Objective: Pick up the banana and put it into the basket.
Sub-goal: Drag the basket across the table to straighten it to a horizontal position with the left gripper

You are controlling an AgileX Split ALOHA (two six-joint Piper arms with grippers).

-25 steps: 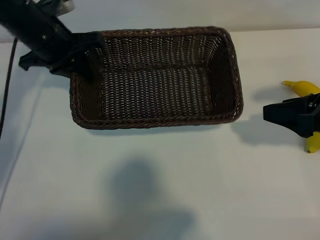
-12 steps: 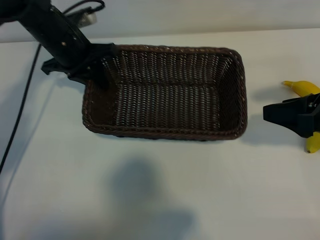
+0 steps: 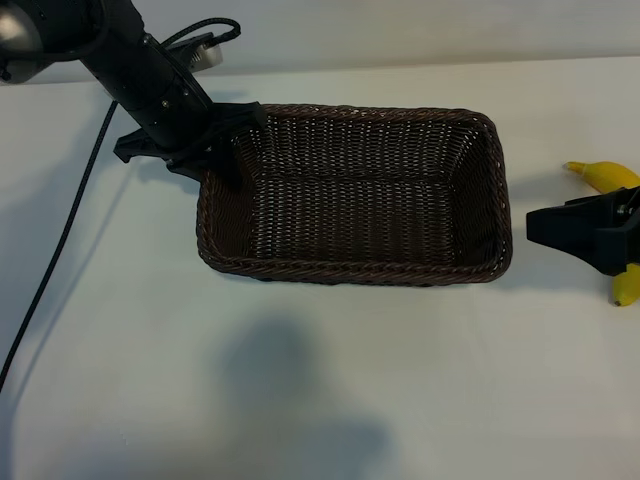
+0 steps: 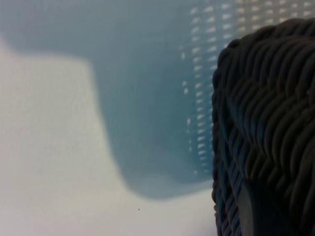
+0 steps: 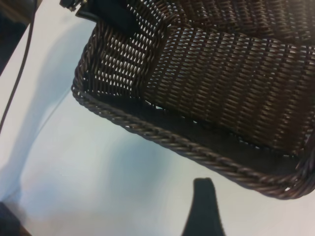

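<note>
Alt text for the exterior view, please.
The left gripper clamps the far-left corner of an empty wicker basket on a white table. At the right edge, the open right gripper hovers over the banana.

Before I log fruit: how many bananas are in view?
1: the banana lies on the table right of the basket, partly hidden behind the right gripper. None shows in the basket.

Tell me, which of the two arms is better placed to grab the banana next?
The right. The right gripper hangs open high above the banana at the table's right edge. The left gripper is shut on the basket at its far left corner, with the whole basket between it and the fruit.
</note>
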